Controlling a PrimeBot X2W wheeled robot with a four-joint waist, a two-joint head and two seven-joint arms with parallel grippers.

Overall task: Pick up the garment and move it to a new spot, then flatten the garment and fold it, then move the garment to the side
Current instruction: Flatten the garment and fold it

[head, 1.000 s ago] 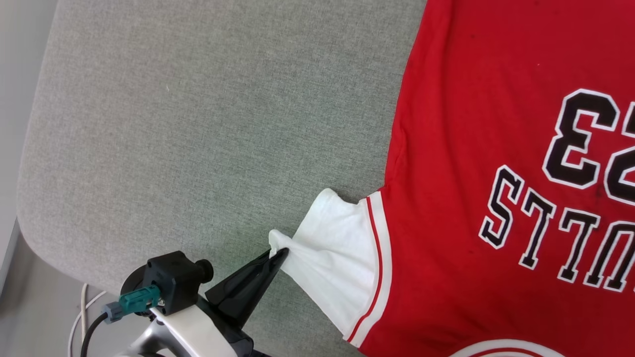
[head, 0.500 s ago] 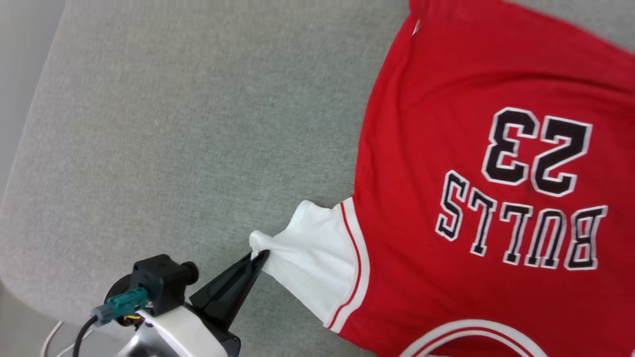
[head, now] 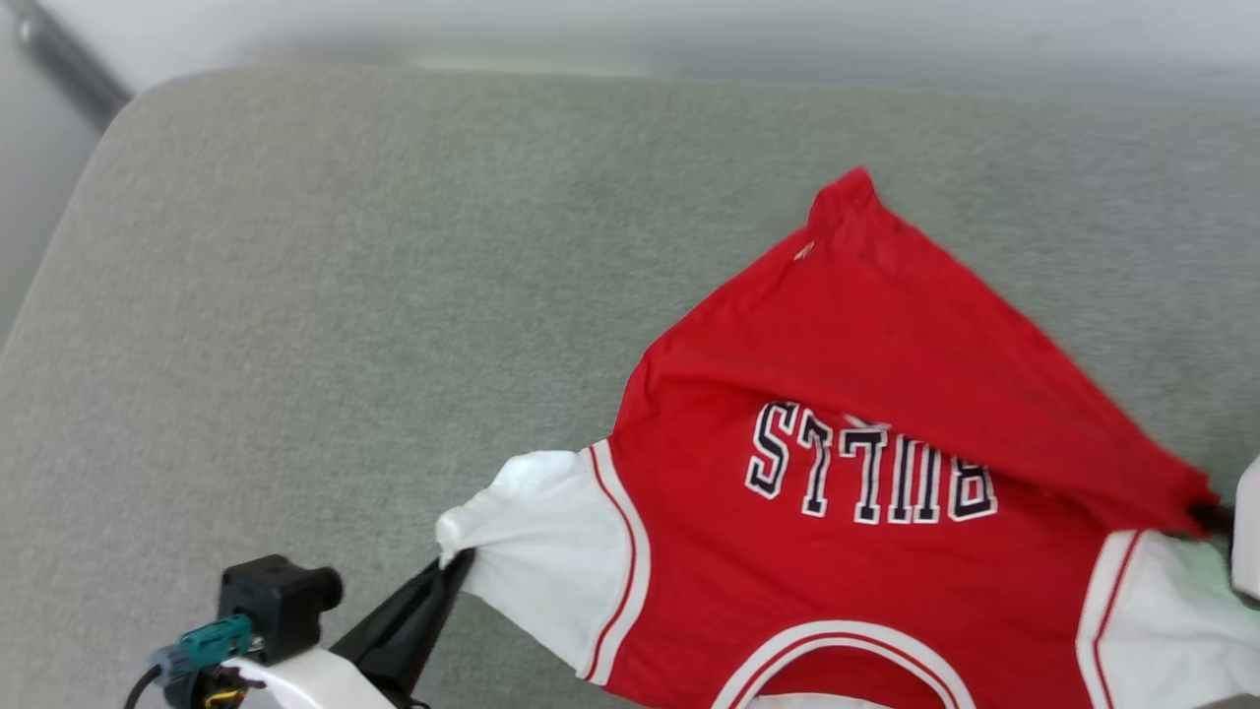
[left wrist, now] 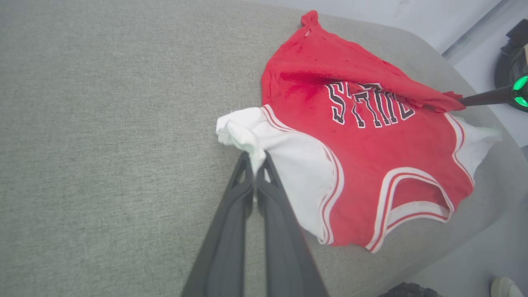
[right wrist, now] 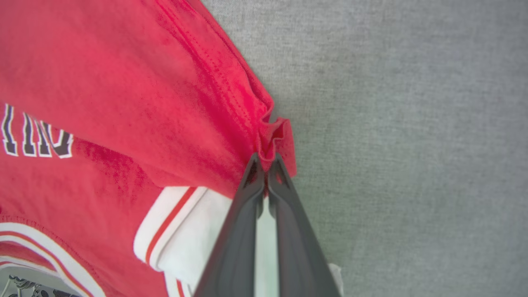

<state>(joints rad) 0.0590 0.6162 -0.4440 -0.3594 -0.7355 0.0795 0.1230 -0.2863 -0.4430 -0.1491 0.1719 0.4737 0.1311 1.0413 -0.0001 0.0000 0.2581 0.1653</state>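
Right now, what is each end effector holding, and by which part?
Both hold the red jersey-style T-shirt with white sleeves: the left end effector pinches a white sleeve's cuff, the right end effector a bunched red hem corner.

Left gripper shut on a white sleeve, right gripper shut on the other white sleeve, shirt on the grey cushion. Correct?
No. The right gripper is shut on a bunched red edge of the garment, not a sleeve: see the right wrist view. The left gripper is shut on a white sleeve, garment on the grey cushion.
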